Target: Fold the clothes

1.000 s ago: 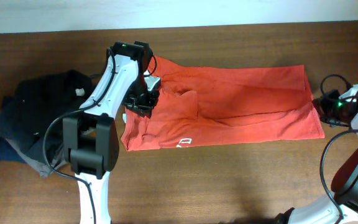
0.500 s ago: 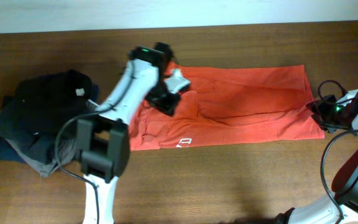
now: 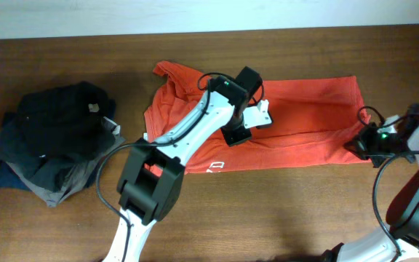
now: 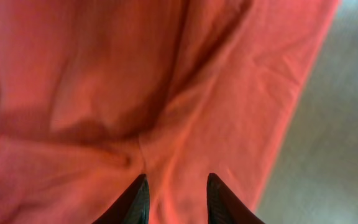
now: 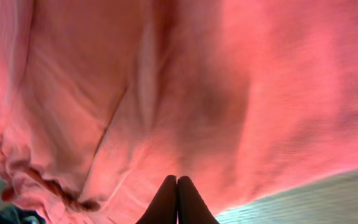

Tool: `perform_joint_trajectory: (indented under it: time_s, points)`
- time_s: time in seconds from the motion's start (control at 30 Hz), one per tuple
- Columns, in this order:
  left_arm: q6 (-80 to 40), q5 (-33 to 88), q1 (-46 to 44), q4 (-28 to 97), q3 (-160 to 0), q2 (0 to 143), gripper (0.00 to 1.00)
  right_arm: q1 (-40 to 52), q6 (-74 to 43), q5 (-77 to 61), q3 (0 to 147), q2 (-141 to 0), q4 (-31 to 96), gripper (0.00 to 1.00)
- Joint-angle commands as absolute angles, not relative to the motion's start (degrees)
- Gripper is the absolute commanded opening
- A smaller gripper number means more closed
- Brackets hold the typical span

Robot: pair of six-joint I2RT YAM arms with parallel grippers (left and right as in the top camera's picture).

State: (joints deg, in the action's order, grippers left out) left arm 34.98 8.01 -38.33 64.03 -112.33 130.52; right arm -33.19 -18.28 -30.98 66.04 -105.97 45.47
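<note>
One shirt [image 3: 304,109] lies spread on the bench [image 3: 268,211] seen from overhead, near a dark pile [image 3: 49,138]; left wrist view, left jaws slightly parted over its cloth; right wrist view, right jaws closed against its cloth.

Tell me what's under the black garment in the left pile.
Under the black garment, a navy layer pokes out at the lower left and a grey layer along the bottom edge, all on the table. Anything else beneath is covered.
</note>
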Motion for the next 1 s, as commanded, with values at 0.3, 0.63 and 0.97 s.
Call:
perform_joint_trajectory:
  time_s: [0.3, 0.63, 0.97]
  points:
    - [40.64, 7.2, -39.0, 56.07, -112.12, 134.61, 0.58, -25.1, -16.23, -32.77, 66.32, -106.13, 47.05, 0.14]
    - [40.88, 7.55, -39.24, 56.34, -112.03, 135.06, 0.45, -20.91, -16.08, -30.55, 65.56, -106.15, 49.1, 0.24]
    - [42.13, 10.0, -39.66, 56.6, -109.84, 135.06, 0.43, -19.38, -16.08, -30.2, 62.74, -106.15, 49.1, 0.24]
